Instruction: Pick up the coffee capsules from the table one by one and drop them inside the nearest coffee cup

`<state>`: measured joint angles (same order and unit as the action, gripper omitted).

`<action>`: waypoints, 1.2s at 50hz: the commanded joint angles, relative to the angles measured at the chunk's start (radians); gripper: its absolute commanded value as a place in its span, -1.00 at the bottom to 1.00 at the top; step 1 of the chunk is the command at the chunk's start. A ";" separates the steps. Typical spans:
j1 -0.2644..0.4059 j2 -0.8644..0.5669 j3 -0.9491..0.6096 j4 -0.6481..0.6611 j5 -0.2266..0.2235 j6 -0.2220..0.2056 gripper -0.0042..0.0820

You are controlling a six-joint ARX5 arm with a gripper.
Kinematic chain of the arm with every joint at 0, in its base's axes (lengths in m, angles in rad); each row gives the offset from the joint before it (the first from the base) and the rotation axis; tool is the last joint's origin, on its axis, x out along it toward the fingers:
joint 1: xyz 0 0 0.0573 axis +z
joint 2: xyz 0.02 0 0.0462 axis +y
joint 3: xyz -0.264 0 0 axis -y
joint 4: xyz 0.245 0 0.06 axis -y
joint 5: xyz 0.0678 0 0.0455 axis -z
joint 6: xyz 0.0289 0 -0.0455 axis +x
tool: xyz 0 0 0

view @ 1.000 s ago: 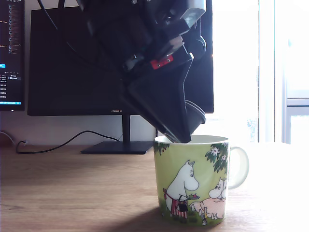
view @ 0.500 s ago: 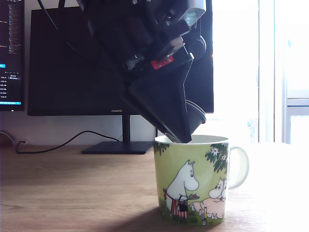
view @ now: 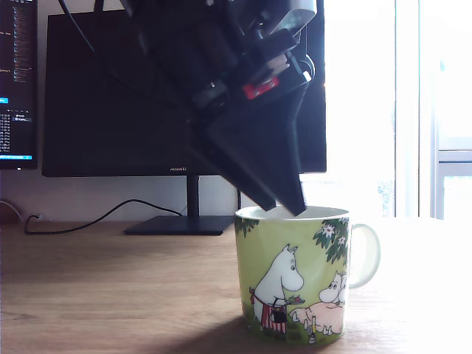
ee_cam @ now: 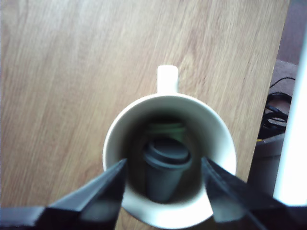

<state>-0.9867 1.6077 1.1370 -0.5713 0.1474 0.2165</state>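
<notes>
In the exterior view a dark monitor point(view: 110, 96) stands at the back, its screen partly blocked by the arm, a cable point(view: 96, 217) trailing beside its stand. The black hand point(view: 284, 205) hangs over the green cartoon mug point(view: 295, 280) on the wood-grain bench point(view: 110, 295), fingertips just at the rim. The window beyond is washed out white. From the wrist, the hand's fingers point(ee_cam: 103, 191) are spread apart, holding nothing. A dark grey capsule point(ee_cam: 165, 167) lies inside the white, glossy mug; a pale green one point(ee_cam: 165, 128) barely shows behind it.
</notes>
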 commanded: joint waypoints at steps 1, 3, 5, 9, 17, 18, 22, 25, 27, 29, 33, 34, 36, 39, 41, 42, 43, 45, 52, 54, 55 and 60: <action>-0.004 0.012 0.015 0.011 0.001 0.002 0.86; -0.005 0.011 0.014 0.013 0.002 0.002 0.86; -0.005 0.010 0.014 0.015 0.001 0.003 0.86; -0.005 0.008 0.014 0.018 0.001 0.007 0.86; 0.001 -0.010 0.015 0.020 0.002 0.013 0.59; 0.003 -0.012 0.015 0.025 0.004 0.012 0.49; 0.011 -0.023 0.015 0.031 0.011 0.012 -0.08; 0.016 -0.026 0.015 0.034 0.024 0.018 -0.65; 0.020 -0.026 0.015 0.038 0.040 0.020 -0.94; 0.029 -0.026 0.015 0.043 0.058 0.019 -0.93; 0.054 -0.026 0.014 0.066 0.091 0.019 -0.95; 0.058 -0.026 0.014 0.073 0.098 0.018 -0.95; 0.065 -0.026 0.014 0.087 0.108 0.015 -0.95; 0.075 -0.026 0.014 0.117 0.109 0.007 -0.95; 0.084 -0.026 0.013 0.147 0.109 -0.005 -0.95; 0.090 -0.026 0.013 0.161 0.110 -0.012 -0.95; 0.095 -0.026 0.012 0.174 0.110 -0.015 -0.95; 0.104 -0.026 0.011 0.200 0.110 -0.028 -0.95; 0.124 -0.032 -0.003 0.275 0.110 -0.040 -0.95; 0.130 -0.039 -0.020 0.307 0.109 -0.042 -0.95; 0.132 -0.042 -0.031 0.327 0.109 -0.043 -0.95; 0.154 -0.088 -0.109 0.436 0.100 -0.072 -0.95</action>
<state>-0.8455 1.5703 1.0985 -0.1810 0.2512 0.1600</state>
